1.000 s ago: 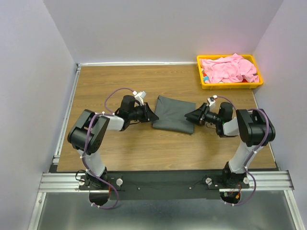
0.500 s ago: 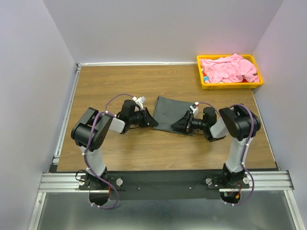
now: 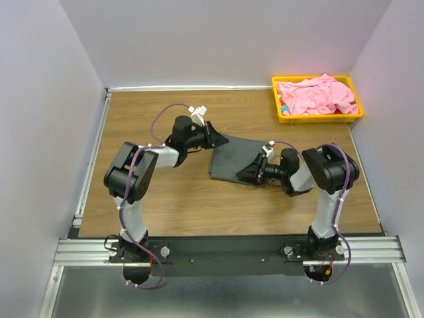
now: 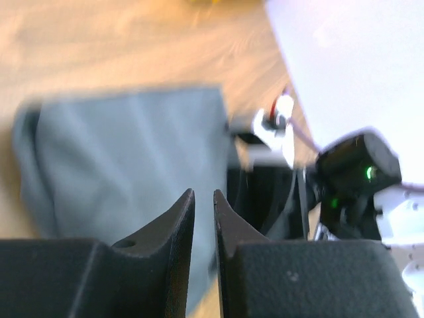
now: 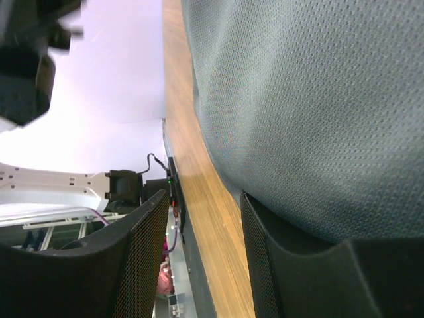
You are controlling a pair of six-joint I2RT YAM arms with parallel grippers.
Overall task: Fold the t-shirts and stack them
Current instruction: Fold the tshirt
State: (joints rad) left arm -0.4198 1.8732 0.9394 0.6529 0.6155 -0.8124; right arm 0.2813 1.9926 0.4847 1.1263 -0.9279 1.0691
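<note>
Closing in from the right, right gripper (image 3: 245, 175), jaws half apart, now straddles the near-right edge of the folded charcoal t-shirt (image 3: 232, 156) at the middle of the table (image 3: 165, 199). Left gripper (image 3: 213, 136), fingers a narrow empty slit, has swung to its far-left corner: likely squaring the fold. Open wood on every side; pink t-shirt (image 3: 315, 94) lies crumpled in yellow tray (image 3: 318, 120), far right, well apart.

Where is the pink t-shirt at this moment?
In the top view, the pink t-shirt lies crumpled in the yellow tray at the table's far right corner, well apart from the grey t-shirt at mid-table.
</note>
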